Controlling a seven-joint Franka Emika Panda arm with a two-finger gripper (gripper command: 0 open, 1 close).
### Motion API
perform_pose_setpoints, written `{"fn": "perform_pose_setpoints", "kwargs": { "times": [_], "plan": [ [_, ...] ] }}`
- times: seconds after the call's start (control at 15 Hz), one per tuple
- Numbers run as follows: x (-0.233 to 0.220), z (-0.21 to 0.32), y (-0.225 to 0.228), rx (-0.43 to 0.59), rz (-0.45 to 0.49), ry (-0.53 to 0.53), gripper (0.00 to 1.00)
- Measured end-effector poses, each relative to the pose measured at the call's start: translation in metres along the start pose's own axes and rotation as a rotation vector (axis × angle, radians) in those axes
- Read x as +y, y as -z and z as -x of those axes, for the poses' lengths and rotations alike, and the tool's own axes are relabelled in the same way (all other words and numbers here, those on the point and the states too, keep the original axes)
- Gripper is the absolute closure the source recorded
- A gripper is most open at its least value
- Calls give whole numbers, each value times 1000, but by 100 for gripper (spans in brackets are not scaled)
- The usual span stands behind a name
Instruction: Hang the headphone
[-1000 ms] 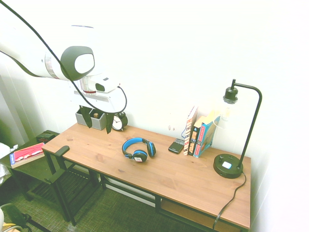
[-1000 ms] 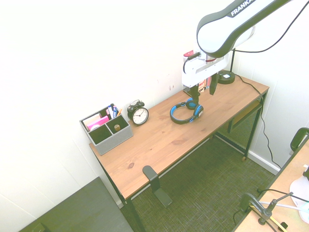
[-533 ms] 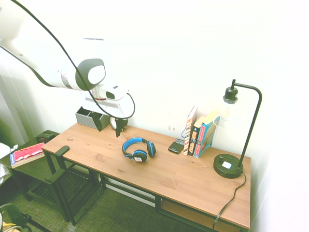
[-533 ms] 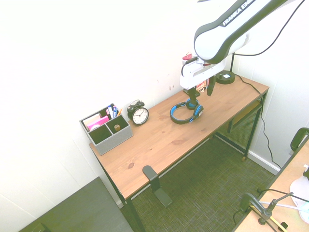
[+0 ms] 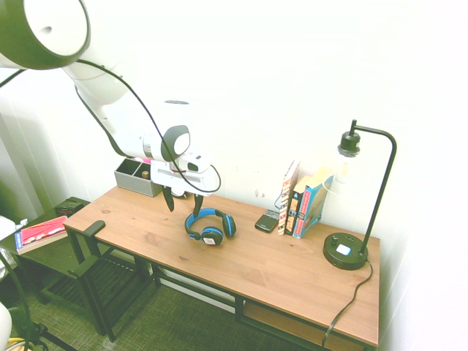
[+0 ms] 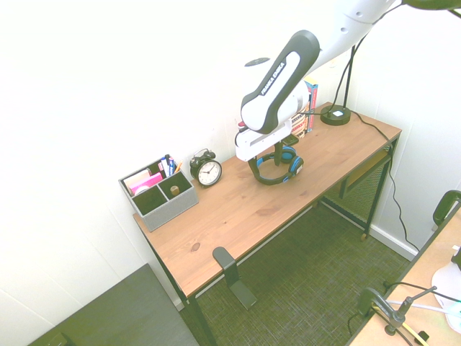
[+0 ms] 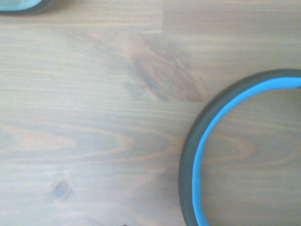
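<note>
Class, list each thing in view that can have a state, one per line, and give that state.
Jaws: open, empty
Headphones: lying on the desk, unhung
Desk organizer: open-topped, holding pens
Books: upright
Alarm clock: standing

One alarm clock (image 6: 207, 171) is standing here, one lamp (image 5: 346, 251) is rising, and one pair of headphones (image 5: 210, 225) is lying.

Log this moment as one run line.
Hang headphone | fingers open, above desk near headphones | headphones on desk, not hung | clock beside organizer
</note>
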State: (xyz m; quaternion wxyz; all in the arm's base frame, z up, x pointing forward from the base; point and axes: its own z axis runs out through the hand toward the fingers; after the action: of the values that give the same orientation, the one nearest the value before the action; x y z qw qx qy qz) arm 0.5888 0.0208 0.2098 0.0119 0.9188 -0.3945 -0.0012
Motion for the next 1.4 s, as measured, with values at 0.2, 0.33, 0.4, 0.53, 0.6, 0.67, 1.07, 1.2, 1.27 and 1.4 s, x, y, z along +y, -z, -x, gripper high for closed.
{"fn": "perform_pose_setpoints", "kwargs": {
  "times": [0.2,0.33,0.4,0.53,0.6,0.67,1.07,1.2,1.27,1.4],
  "plan": [
    [-18,-3,-16,-2,8,11,100],
    [-23,-5,-24,-4,13,10,100],
    [-25,-7,-26,-1,13,8,100],
    [-27,-11,-28,-2,9,-1,100],
    [-28,-11,-30,-4,8,-3,100],
    [-29,-11,-33,-7,9,-4,100],
    [-40,-15,-46,-16,2,-14,100],
    [-41,-15,-47,-20,2,-19,100],
    [-41,-15,-47,-24,1,-23,100],
    [-41,-15,-47,-29,5,-25,100]
  ]
}}
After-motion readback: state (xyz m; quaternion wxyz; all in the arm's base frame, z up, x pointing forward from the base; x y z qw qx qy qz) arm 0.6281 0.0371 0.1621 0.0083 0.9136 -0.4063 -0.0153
